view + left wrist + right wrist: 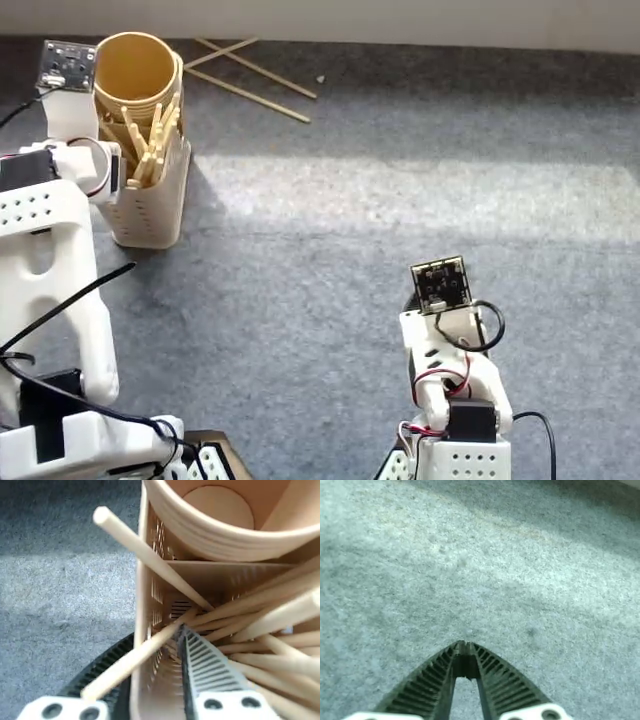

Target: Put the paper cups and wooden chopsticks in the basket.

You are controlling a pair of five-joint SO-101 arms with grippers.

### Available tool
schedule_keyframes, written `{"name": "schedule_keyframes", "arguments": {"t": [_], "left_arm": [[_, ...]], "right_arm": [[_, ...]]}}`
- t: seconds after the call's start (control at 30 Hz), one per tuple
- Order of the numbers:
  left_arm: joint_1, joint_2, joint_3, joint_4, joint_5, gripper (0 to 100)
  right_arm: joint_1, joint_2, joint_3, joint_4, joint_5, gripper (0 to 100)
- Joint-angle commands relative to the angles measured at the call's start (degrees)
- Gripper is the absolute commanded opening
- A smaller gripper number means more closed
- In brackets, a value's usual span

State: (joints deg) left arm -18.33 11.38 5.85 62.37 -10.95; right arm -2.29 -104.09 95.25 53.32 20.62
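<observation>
A cream slotted basket (pixel 150 215) stands at the far left of the carpet. It holds a tan paper cup (pixel 135 65) in its far compartment and several wooden chopsticks (pixel 150 140) in the near one. Three more chopsticks (pixel 250 95) lie crossed on the carpet at the back. My left gripper (pixel 157 635) is open over the basket (pixel 145 605), one finger outside the wall and one inside. A chopstick (pixel 145 652) slants between them, next to the cup (pixel 225 525). My right gripper (pixel 465 652) is shut and holds nothing, low over bare carpet at the front right.
Grey carpet (pixel 400 200) covers the whole table, with a sunlit band across the middle. The right arm (pixel 450 370) stands near the front edge. The left arm (pixel 50 250) runs along the left side up to the basket.
</observation>
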Motion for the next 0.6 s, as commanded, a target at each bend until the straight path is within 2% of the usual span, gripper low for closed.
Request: {"name": "schedule_keyframes", "arguments": {"t": [0.0, 0.13, 0.43, 0.57], "left_arm": [[0.2, 1.0, 3.7, -0.6, -0.8, 0], [1.0, 0.9, -2.1, 2.2, -0.4, 0], [8.6, 1.2, -27.8, 26.0, 2.4, 0], [10.0, 1.3, -35.3, 31.6, 2.9, 0]], "right_arm": [[-0.6, -0.8, 7.7, -1.1, 0.8, 2.0], [-0.6, -0.8, 7.7, -1.1, 0.8, 2.0], [-0.6, -0.8, 7.7, -1.1, 0.8, 2.0], [-0.6, -0.8, 7.7, -1.1, 0.8, 2.0]]}}
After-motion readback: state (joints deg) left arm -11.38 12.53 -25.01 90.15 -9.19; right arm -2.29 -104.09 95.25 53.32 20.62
